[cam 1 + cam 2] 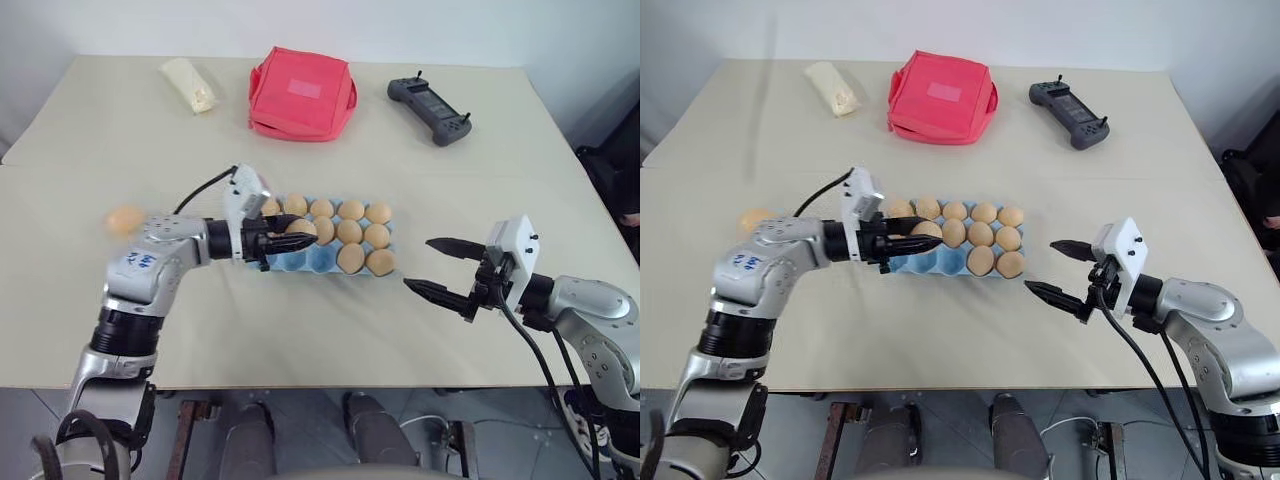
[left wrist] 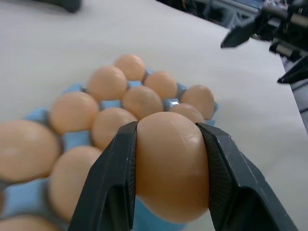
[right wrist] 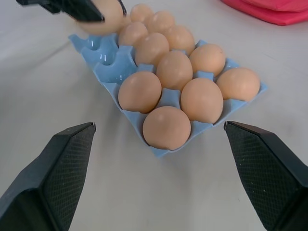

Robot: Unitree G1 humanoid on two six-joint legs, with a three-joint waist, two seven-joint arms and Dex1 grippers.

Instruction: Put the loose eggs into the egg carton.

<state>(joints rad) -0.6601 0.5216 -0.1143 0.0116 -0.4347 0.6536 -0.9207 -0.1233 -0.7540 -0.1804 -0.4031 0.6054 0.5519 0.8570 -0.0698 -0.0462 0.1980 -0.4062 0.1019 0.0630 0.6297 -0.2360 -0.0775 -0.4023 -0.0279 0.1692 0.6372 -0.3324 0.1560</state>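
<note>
Left hand [image 1: 283, 240] grips 1 smooth orange-tan egg [image 2: 172, 163] over the light blue moulded egg carton [image 3: 109, 72] on the beige table [image 1: 300, 330]; right hand [image 1: 437, 266] hangs open beside the carton; 1 loose egg [image 1: 124, 220] lies left.

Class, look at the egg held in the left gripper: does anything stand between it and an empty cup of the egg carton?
Nothing visible does. The left gripper holds the egg over the egg carton, whose empty cups lie open at that end.
</note>
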